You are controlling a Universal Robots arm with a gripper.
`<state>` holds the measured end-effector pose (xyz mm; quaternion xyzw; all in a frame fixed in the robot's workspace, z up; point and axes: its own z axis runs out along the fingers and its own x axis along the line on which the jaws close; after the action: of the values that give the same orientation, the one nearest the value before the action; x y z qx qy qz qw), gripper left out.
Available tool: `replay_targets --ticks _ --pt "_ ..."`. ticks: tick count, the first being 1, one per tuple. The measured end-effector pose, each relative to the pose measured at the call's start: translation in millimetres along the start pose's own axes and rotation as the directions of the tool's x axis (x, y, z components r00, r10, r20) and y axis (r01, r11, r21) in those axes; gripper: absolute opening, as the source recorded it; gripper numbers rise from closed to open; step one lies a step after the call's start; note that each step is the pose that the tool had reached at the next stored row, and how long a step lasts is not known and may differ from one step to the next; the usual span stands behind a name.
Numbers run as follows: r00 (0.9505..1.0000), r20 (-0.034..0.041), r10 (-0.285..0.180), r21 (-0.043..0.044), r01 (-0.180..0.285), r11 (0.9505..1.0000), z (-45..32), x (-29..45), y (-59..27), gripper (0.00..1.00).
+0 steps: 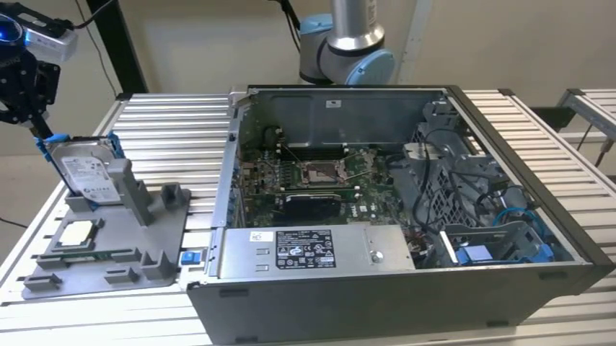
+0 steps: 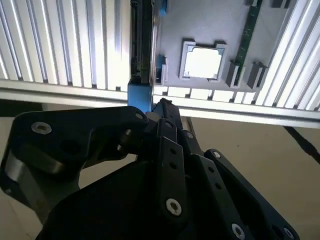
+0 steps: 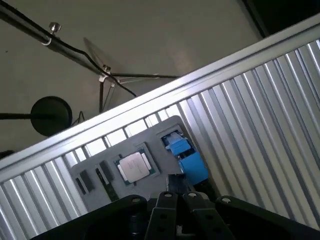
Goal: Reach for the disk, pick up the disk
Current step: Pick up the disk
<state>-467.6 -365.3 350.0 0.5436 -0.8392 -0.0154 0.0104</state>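
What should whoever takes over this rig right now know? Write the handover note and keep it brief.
End effector: at the upper corner of the disk, right by its blue rail. Whether it has a grip cannot be told.
Disk: stands on edge in the grey fixture tray on the slatted table, to the exterior view's left of the open computer case. A processor chip lies flat in the same tray.
Done: the reach, judging by where the end effector is.
Left: the pick-up. The disk sits in its tray slot, not lifted.
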Motion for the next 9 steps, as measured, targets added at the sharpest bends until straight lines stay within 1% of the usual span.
replay_targets --ticks 2,5,7,9 --pt "0.9995 -0.0011 -0.031 0.0001 0.031 0.9995 0.0 0.0 0.0 0.00" --pt "0.9973 -0.0025 -0.073 0.0004 0.073 0.9973 0.0 0.0 0.0 0.00" --pt "0.9949 -0.0034 -0.101 0.0008 0.101 0.9949 0.0 0.0 0.0 0.00" --pt "0.9912 -0.0043 -0.132 0.0015 0.132 0.9913 0.0 0.0 0.0 0.00"
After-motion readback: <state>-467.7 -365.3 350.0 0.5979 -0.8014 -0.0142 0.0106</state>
